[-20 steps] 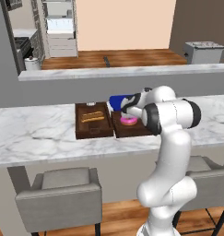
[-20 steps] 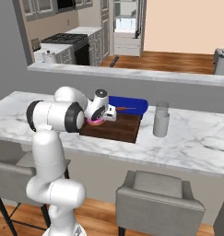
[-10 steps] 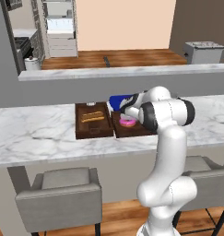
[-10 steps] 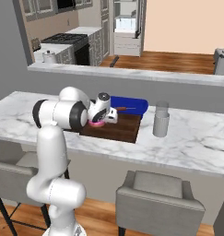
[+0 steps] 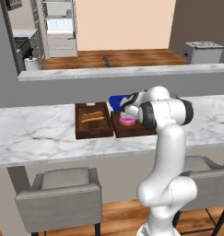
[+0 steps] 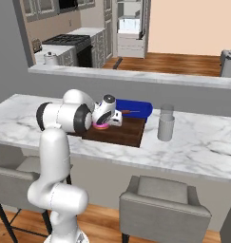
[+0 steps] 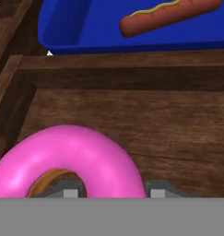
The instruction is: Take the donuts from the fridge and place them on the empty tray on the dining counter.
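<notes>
The pink-iced donut (image 7: 67, 156) sits between my finger tips, and the gripper (image 7: 113, 191) is shut on its near side. It is low inside the empty tray (image 7: 168, 129), the dark brown wooden one, close to its left rim. From the base views, the gripper (image 5: 128, 114) (image 6: 105, 123) holds the donut (image 5: 127, 121) (image 6: 100, 126) over the tray (image 5: 134, 132) (image 6: 129, 134) on the dining counter (image 5: 35, 136) (image 6: 202, 147). Far behind stands the fridge (image 5: 59, 27) (image 6: 131, 26), its shelves showing.
A blue tray (image 5: 117, 100) (image 6: 137, 108) (image 7: 85, 27) with a sausage (image 7: 168, 16) lies right behind the wooden one. A squarer brown tray (image 5: 92, 120) with yellowish sticks is to its left. A grey cup (image 6: 166, 123) stands to the right. Grey stools (image 5: 62, 193) (image 6: 164, 204) line the near side.
The arm's elbow has shifted slightly. The gripper and the pink donut stay over the same spot in the tray.
</notes>
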### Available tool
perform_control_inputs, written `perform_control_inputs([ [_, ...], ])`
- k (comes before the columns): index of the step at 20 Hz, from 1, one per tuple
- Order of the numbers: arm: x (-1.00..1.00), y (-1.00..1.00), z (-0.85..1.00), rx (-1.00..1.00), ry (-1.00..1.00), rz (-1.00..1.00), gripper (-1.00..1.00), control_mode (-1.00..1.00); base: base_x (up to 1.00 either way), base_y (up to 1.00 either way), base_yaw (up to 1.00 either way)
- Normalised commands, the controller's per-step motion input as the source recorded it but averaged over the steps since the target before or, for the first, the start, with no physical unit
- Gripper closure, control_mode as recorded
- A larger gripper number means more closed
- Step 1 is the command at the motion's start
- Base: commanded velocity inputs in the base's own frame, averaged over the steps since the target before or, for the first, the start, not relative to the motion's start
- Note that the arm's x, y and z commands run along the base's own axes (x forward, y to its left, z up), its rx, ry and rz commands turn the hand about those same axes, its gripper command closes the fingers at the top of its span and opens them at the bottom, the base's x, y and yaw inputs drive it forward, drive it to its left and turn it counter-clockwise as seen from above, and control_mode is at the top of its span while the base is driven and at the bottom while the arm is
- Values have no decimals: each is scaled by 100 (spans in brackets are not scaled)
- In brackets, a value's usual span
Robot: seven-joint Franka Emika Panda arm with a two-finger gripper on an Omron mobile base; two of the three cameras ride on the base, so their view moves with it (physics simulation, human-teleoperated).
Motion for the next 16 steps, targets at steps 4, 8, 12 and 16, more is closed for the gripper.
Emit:
perform_control_inputs([
  [4, 0, 73, -24, 1, 0, 0, -100, -100, 0, 0, 0],
  [8, 0, 12, -2, 0, 0, 0, -100, -100, 0, 0, 0],
  [12, -13, -6, 22, 2, 1, 0, -100, -100, 0, 0, 0],
  [16, -40, -1, 61, 0, 0, 0, -100, -100, 0, 0, 0],
])
